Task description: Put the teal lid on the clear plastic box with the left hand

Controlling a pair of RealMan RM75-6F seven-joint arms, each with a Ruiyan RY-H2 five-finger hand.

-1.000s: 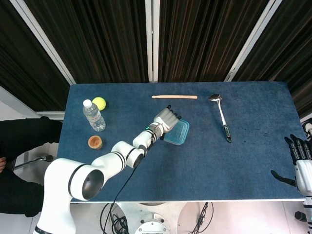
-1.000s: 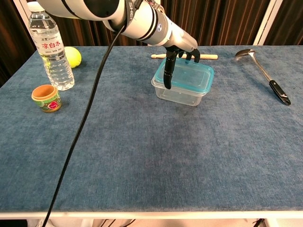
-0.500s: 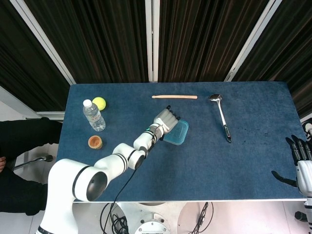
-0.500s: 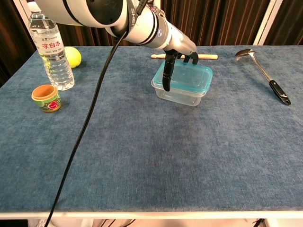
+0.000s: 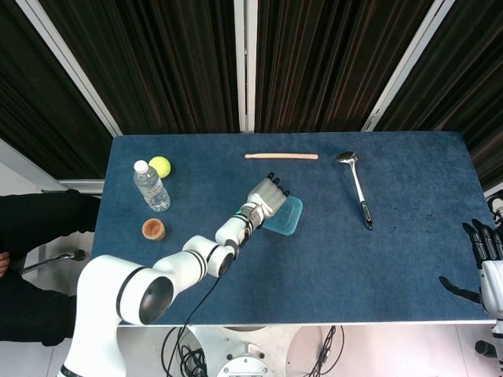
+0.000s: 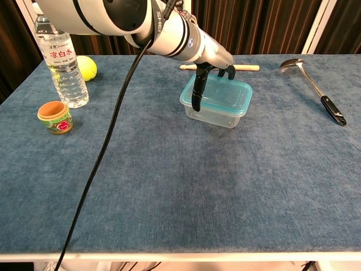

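Note:
The teal lid (image 6: 224, 95) lies on top of the clear plastic box (image 6: 216, 116) in the middle of the blue table, nearly level. My left hand (image 6: 211, 66) grips the lid at its left end, thumb hanging down the near left side and fingers hooked over the far edge. From the head view the left hand (image 5: 266, 195) covers the lid's (image 5: 288, 215) left part, and the box below is mostly hidden. My right hand (image 5: 486, 264) hovers off the table's right front corner, fingers spread and holding nothing.
A water bottle (image 6: 61, 59), a yellow ball (image 6: 86, 66) and a small orange pot (image 6: 54, 117) stand at the left. A wooden stick (image 6: 249, 68) lies just behind the box. A ladle (image 6: 313, 88) lies at the right. A black cable (image 6: 104, 164) hangs from my left arm.
My left hand and the lid have shifted slightly left and down, and the lid now sits flatter on the box. The right hand has barely moved.

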